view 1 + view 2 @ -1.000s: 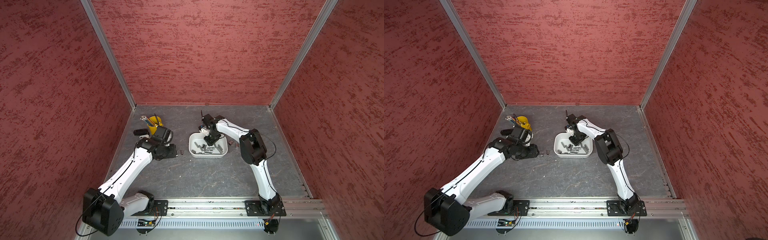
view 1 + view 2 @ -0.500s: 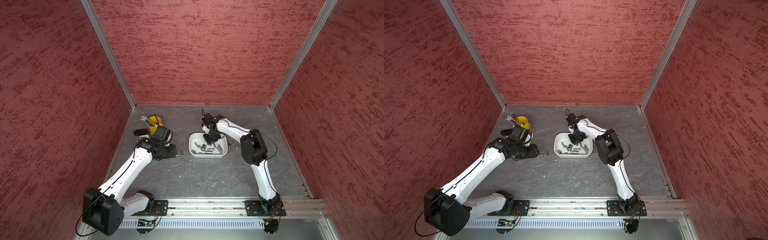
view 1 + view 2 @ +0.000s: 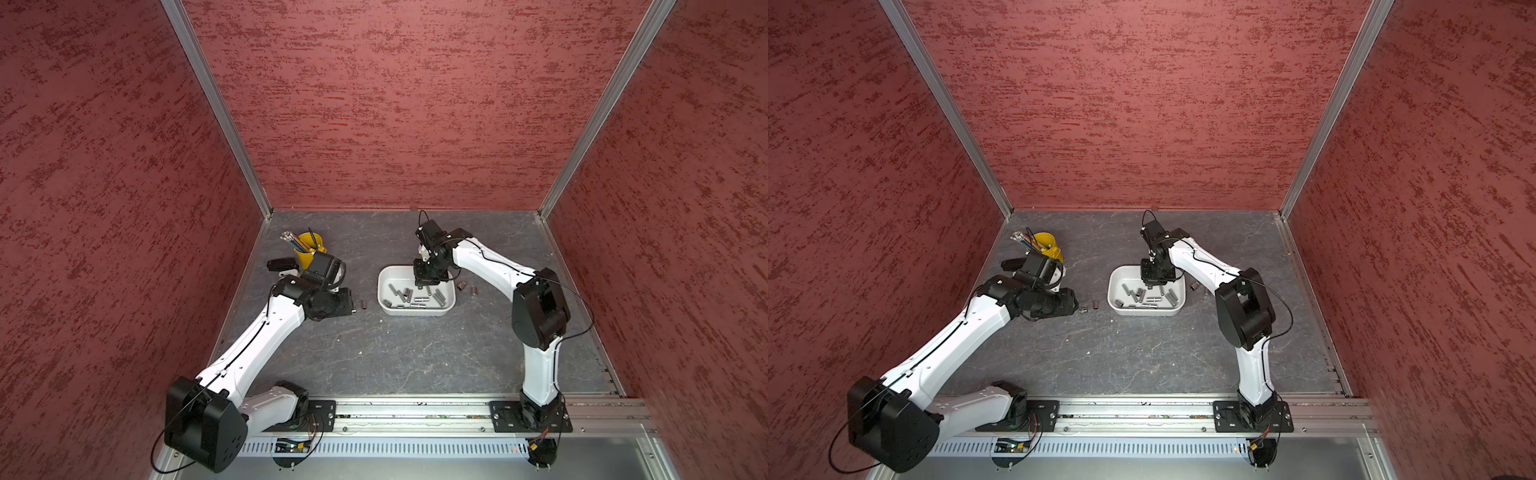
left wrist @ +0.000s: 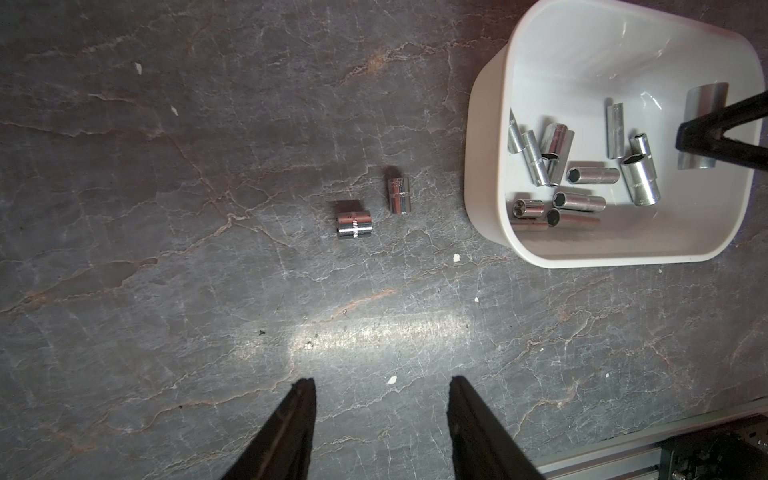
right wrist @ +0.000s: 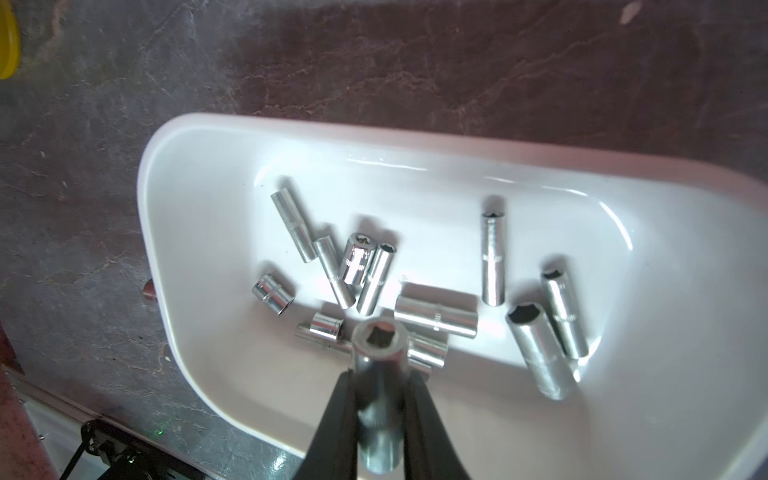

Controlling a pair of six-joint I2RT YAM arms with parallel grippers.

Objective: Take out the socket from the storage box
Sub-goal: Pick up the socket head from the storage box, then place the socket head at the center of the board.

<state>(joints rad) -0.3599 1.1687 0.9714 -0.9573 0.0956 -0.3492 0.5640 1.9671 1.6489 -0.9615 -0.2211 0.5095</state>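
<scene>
Now your right gripper (image 5: 380, 376) clamps one socket (image 5: 379, 345) by its sides, long axis along the fingers, over the storage box (image 5: 249, 124); your left gripper (image 4: 380, 384) hangs half-open, empty.

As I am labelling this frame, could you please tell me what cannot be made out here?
- Right wrist view: the held socket, rear end blurred between the fingers of the right gripper.
- Same view: a small object, mostly hidden behind the storage box wall.
- Both top views: sockets in the box, too small to count.
- Left wrist view: left gripper, finger bases cut off by the edge.
</scene>
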